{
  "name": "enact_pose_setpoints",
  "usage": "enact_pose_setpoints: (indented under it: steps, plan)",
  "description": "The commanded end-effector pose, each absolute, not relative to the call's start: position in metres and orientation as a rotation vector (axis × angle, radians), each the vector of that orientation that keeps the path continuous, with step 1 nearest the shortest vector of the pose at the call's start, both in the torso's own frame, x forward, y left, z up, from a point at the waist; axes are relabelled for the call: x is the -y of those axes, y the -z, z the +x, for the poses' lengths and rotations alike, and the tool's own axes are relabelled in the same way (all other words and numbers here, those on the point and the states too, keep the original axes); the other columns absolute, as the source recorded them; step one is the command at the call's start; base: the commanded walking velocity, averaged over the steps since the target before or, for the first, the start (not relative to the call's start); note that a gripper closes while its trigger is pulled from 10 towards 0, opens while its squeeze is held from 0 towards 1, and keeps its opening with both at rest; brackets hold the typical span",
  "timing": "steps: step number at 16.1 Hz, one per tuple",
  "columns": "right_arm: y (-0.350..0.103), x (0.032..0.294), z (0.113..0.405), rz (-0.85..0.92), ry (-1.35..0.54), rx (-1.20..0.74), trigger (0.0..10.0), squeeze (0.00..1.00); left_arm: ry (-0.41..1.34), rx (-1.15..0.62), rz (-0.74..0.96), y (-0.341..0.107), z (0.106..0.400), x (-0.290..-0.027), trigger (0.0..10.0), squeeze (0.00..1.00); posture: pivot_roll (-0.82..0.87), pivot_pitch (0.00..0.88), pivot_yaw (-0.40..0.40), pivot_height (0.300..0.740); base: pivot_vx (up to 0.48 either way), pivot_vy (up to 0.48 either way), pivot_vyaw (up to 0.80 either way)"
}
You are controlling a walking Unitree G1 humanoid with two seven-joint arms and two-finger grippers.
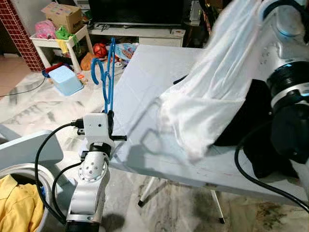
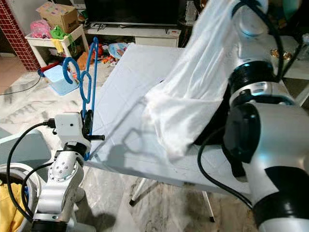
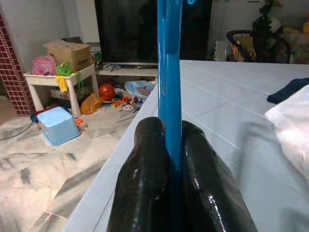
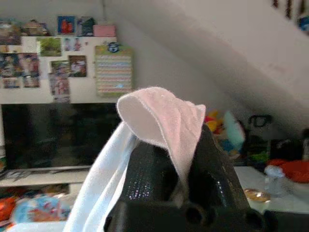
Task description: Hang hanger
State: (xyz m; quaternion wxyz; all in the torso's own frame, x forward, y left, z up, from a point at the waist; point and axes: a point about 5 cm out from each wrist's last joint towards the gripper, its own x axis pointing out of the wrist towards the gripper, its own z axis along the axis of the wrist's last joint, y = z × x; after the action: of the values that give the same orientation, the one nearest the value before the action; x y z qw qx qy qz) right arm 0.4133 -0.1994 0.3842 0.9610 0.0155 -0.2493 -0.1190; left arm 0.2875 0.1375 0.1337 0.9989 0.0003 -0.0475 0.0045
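Hanger (image 1: 107, 77), blue, stood upright at the near left edge of the white table (image 1: 159, 87), long axis vertical, hook at the top curling toward the robot's left; left gripper (image 3: 169, 145) was clamped on its lower end; right gripper (image 4: 169, 159), raised high, pinched a white garment (image 1: 217, 92) draping down onto the tabletop.

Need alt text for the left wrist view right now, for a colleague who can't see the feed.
The left gripper is shut on a blue hanger, whose bar rises straight up between the two black fingers. Beyond lies a pale table with a white cloth at one edge, and further off a dark TV screen and a blue bin on the floor.
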Motion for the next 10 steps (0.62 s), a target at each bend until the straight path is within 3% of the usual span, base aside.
enact_pose_setpoints:
  steps: [1,3,4,7,10]
  plan:
    - [-0.393,0.203,0.41,0.016,0.259,0.545,0.0,0.0,-0.011,0.115,0.007,-0.137,0.29,-0.136,10.0,0.0,-0.04,0.0,-0.029,0.74,0.0,0.0,0.0]
    - [-0.351,0.195,0.42,-0.105,0.203,0.413,0.0,0.0,-0.002,0.116,0.002,-0.137,0.29,-0.132,10.0,0.0,-0.04,0.0,-0.033,0.74,0.0,0.0,0.0]
    - [-0.322,0.187,0.425,-0.197,0.125,0.292,10.0,1.0,-0.001,0.116,-0.001,-0.137,0.29,-0.131,10.0,0.0,-0.04,0.0,-0.034,0.74,0.0,0.0,0.0]
    - [-0.254,0.175,0.426,-0.302,-0.052,0.039,10.0,1.0,0.001,0.103,-0.004,-0.133,0.287,-0.132,10.0,0.0,-0.04,0.0,-0.032,0.74,0.0,0.0,0.0]
    - [-0.195,0.183,0.413,-0.391,-0.188,-0.15,10.0,1.0,0.027,0.08,-0.018,-0.129,0.285,-0.129,10.0,0.0,-0.05,0.0,-0.024,0.74,0.0,0.0,0.0]
